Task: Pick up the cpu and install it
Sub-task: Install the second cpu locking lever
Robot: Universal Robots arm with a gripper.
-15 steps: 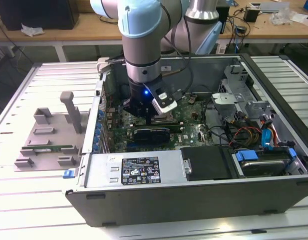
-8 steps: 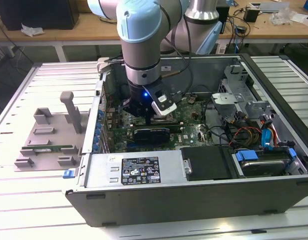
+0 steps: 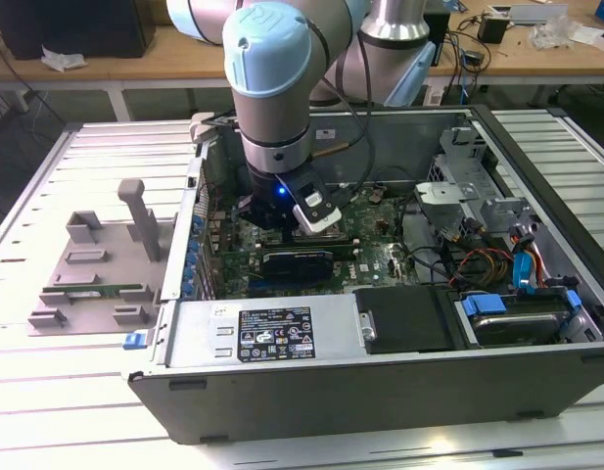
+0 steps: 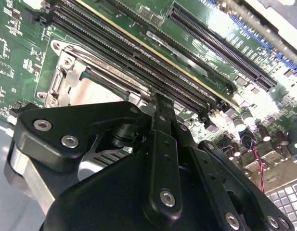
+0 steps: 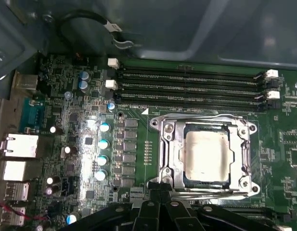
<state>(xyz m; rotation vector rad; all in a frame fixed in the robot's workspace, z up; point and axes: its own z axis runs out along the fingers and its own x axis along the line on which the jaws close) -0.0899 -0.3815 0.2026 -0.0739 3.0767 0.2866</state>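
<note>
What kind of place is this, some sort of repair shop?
More likely a robotics lab or workshop bench. A robot arm reaches into an opened computer case on a metal table, over the cpu in its socket; behind stands a wooden bench with cables.

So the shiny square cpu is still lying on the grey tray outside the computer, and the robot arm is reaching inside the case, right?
Not quite. The cpu already sits in the metal socket frame on the green motherboard, as the first wrist view shows. The robot arm is indeed reaching inside the computer case, as the exterior view shows.
</note>
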